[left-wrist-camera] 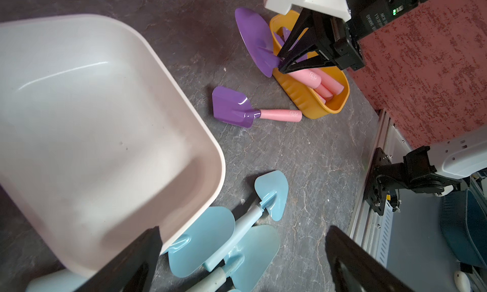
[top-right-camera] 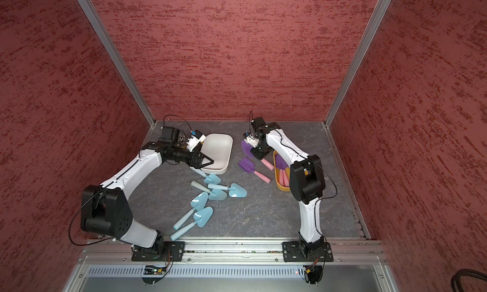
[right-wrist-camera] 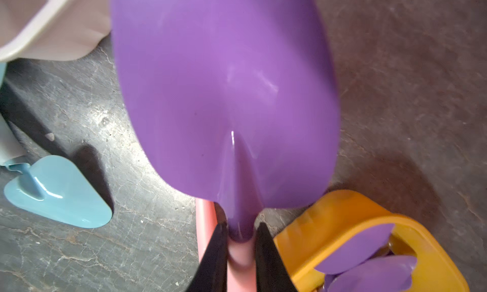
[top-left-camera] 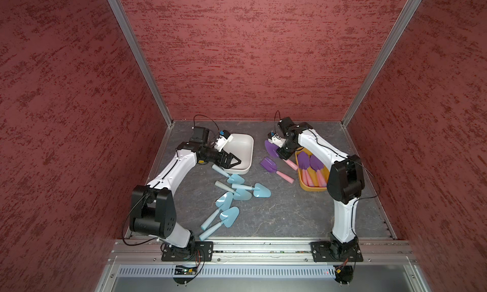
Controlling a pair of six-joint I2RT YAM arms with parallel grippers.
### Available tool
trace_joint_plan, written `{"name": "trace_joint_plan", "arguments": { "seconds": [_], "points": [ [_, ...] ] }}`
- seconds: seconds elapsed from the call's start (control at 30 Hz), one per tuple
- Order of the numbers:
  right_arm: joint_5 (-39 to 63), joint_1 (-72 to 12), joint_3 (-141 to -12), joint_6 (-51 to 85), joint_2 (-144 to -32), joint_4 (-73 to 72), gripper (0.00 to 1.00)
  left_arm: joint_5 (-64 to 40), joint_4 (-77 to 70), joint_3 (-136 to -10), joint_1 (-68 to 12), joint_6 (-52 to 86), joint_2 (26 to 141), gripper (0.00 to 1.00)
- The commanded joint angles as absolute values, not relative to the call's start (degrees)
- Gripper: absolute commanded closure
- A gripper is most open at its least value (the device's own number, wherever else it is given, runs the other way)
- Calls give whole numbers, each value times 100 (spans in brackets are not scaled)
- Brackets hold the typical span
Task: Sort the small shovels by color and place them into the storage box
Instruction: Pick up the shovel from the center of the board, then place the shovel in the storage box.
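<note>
Light blue shovels are coloured uniformly; purple shovels are fitted with pink handles. The table is veined grey, the walls mottled red

— What do the arms look like?
— The left arm and right arm have white shells, bulky black joint housings and thin black cables.
— And the ends?
— The left tool and right tool have black triangular fingers. Black base plates show silver screws.
</note>
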State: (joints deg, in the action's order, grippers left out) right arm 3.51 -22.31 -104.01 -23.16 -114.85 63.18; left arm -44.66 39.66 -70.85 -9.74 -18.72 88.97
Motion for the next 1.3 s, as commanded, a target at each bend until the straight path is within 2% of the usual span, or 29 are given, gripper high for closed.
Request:
{"name": "trace_joint_plan", "arguments": {
  "seconds": [0.0, 0.23, 0.5, 0.73, 1.27],
  "points": [
    [513, -1948, -10274, -1974, -10959, 6401, 100, -4476, 4123, -7673, -1173, -1833, 9157, 0],
    [892, -1224, -9657, -1433, -10174, 6622, 100, -4124, 4261, -9002, -1850, -1644, 9982, 0],
    [661, -597, -8780, -933, -9608, 6702, 100, -3886, 4263, -10173, -2602, -1278, 10838, 0],
    [929, -389, -8463, -272, -9873, 6508, 100, -3712, 4120, -10224, -2893, -1011, 11193, 0],
    [1383, -393, -8536, 395, -10658, 6340, 100, -3475, 4052, -9734, -2900, -1182, 10960, 0]
  ]
}}
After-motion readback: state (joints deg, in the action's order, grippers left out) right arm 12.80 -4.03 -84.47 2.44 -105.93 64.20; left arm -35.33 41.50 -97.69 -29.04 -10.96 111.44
